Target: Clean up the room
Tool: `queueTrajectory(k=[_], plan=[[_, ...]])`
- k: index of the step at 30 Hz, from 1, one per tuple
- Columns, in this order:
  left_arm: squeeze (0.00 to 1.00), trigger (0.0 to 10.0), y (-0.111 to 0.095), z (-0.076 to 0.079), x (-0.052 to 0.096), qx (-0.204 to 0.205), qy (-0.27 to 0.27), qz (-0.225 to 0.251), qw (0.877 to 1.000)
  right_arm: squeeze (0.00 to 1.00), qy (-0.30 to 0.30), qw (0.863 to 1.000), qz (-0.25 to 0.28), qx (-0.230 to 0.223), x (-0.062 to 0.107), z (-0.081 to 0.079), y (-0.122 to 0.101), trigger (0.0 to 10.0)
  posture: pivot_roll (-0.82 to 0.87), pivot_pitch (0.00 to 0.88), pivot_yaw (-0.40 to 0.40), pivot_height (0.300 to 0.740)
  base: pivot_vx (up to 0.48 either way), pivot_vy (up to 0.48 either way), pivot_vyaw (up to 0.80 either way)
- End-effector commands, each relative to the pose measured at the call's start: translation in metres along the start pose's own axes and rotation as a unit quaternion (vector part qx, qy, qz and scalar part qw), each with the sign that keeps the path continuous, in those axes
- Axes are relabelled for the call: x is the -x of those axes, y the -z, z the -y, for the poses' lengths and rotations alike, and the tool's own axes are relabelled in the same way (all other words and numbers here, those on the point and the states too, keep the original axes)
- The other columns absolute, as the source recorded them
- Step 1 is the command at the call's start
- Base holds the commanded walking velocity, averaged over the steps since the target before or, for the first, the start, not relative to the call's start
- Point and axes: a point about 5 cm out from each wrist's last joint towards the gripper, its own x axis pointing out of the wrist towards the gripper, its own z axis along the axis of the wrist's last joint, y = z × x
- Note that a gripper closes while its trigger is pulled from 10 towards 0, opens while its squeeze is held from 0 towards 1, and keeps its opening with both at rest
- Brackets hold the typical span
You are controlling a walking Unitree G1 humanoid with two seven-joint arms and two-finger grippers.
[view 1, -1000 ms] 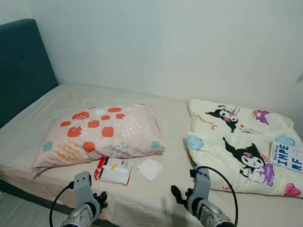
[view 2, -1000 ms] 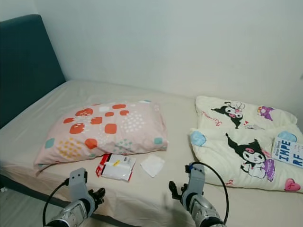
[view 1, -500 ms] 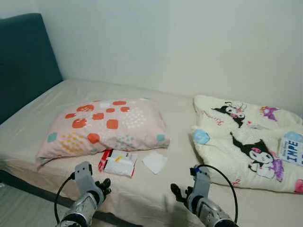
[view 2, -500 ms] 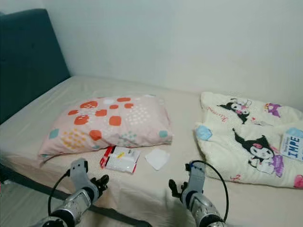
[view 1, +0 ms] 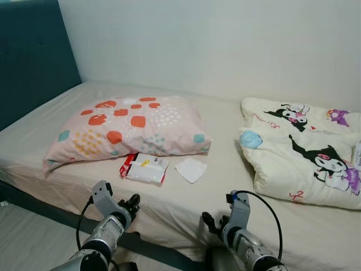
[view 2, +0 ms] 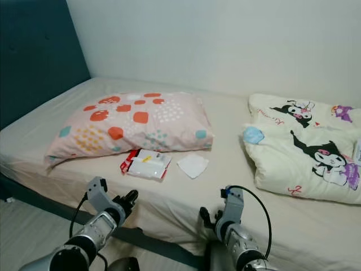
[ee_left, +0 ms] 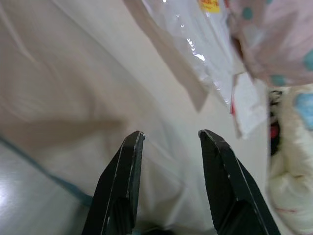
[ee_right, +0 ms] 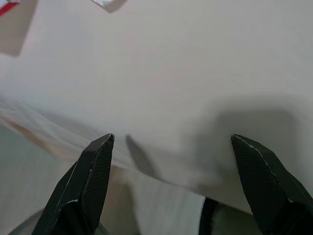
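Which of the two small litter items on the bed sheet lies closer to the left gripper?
The clear plastic packet with the red edge, just ahead of the left gripper. The white paper square sits farther to the robot's right.

Both arms were silver, jointed metal with grey block-shaped wrist housings. A thin black cable looped out from each wrist and curved back along the forearm. The left gripper [ee_left: 168, 142] carried two long, matte black fingers [ee_left: 120, 186] tapering to blunt tips. The right gripper [ee_right: 171, 142] had matching black fingers [ee_right: 88, 181], faceted and wedge-shaped, with a faintly textured surface.
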Motion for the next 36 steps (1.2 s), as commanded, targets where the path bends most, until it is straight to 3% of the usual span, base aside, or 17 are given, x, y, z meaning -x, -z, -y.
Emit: queueTrajectory(k=[1, 2, 3, 10, 11, 12, 17, 20, 26, 30, 32, 33, 36], plan=[[0.00, 10.0, -0.003, 0.008, -0.003, 0.027, 0.020, 0.009, 0.999, 0.00, -0.012, 0.999, 0.030, -0.009, -0.002, -0.005, -0.011, 10.0, 0.02, 0.000, -0.015, 0.541, 0.000, 0.000, 0.00], [0.00, 10.0, -0.005, 0.016, -0.005, 0.064, 0.050, 0.019, 0.997, 0.00, -0.026, 0.999, 0.045, -0.010, -0.003, -0.008, -0.016, 10.0, 0.02, 0.006, -0.015, 0.541, 0.000, 0.000, 0.00], [0.00, 10.0, -0.006, 0.021, -0.007, 0.076, 0.066, 0.023, 0.995, 0.00, -0.034, 0.998, 0.052, -0.010, -0.004, -0.010, -0.019, 10.0, 0.01, 0.011, -0.014, 0.541, 0.000, 0.000, 0.00], [0.00, 10.0, -0.014, 0.037, -0.011, 0.131, 0.125, 0.043, 0.983, 0.00, -0.059, 0.995, 0.076, -0.005, -0.006, -0.019, -0.028, 10.0, 0.00, 0.045, -0.016, 0.541, 0.000, 0.000, 0.00], [0.91, 10.0, -0.015, 0.040, -0.012, 0.124, 0.127, 0.044, 0.983, 0.00, -0.067, 0.994, 0.081, -0.004, -0.007, -0.022, -0.030, 10.0, 0.00, 0.061, -0.015, 0.541, 0.000, 0.000, 0.00], [1.00, 10.0, -0.015, 0.040, -0.012, 0.117, 0.125, 0.042, 0.984, 0.00, -0.070, 0.994, 0.083, -0.003, -0.007, -0.024, -0.030, 10.0, 0.00, 0.080, -0.014, 0.541, 0.000, 0.000, 0.00], [1.00, 10.0, -0.012, 0.040, -0.012, 0.101, 0.112, 0.032, 0.988, 0.00, -0.083, 0.992, 0.096, -0.009, -0.008, -0.030, -0.033, 10.0, 0.00, 0.107, -0.014, 0.541, 0.000, 0.000, 0.00], [1.00, 10.0, -0.004, 0.031, -0.010, 0.095, 0.086, 0.021, 0.992, 0.00, -0.101, 0.988, 0.114, -0.010, -0.007, -0.038, -0.034, 10.0, -0.02, 0.153, -0.006, 0.541, 0.000, 0.000, 0.00], [1.00, 10.0, -0.003, 0.027, -0.008, 0.126, 0.084, 0.034, 0.988, 0.00, -0.118, 0.984, 0.135, -0.012, -0.004, -0.043, -0.034, 10.0, -0.06, 0.224, -0.014, 0.541, 0.000, 0.000, 0.00], [1.00, 10.0, -0.004, 0.029, -0.009, 0.130, 0.089, 0.036, 0.987, 0.00, -0.122, 0.983, 0.139, -0.014, -0.003, -0.043, -0.034, 10.0, -0.06, 0.224, -0.014, 0.541, 0.000, 0.000, 0.00], [1.00, 10.0, -0.006, 0.033, -0.010, 0.142, 0.098, 0.044, 0.984, 0.00, -0.131, 0.980, 0.148, -0.015, -0.001, -0.045, -0.036, 10.0, -0.08, 0.246, -0.021, 0.541, 0.000, 0.000, 0.00], [1.00, 10.0, -0.013, 0.046, -0.014, 0.165, 0.121, 0.062, 0.977, 0.00, -0.152, 0.974, 0.168, -0.024, 0.003, -0.050, -0.042, 10.0, -0.09, 0.264, -0.024, 0.541, 0.000, 0.000, 0.00], [1.00, 10.0, -0.021, 0.062, -0.018, 0.185, 0.153, 0.077, 0.968, 0.00, -0.172, 0.966, 0.189, -0.036, 0.009, -0.054, -0.048, 10.0, -0.10, 0.283, -0.030, 0.541, 0.000, 0.000, 0.00]])
